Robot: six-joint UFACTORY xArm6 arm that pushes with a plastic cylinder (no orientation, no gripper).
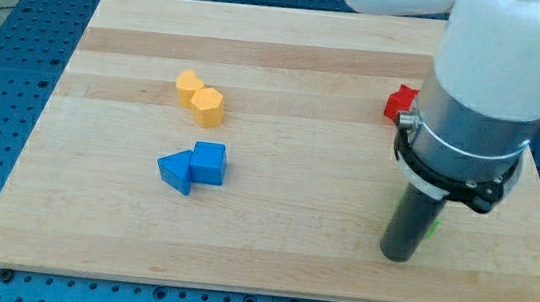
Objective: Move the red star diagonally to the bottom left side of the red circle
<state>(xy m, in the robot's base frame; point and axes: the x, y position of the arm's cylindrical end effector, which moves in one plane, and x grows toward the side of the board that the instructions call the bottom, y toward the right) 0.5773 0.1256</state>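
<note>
A red block (398, 103) shows at the view's right, just left of the arm's white body (501, 55), which hides part of it. Its pointed edges suggest the red star, but I cannot be sure. No other red block is visible, and the red circle may be hidden behind the arm. My tip (400, 255) rests on the board well below the red block, toward the view's bottom right. A sliver of a green block (433, 227) peeks out just right of the rod.
Two yellow blocks (200, 97) touch each other at the upper left of centre. A blue triangle (177, 169) and a blue cube (208, 162) touch below them. The wooden board (268, 261) ends near the tip's lower side.
</note>
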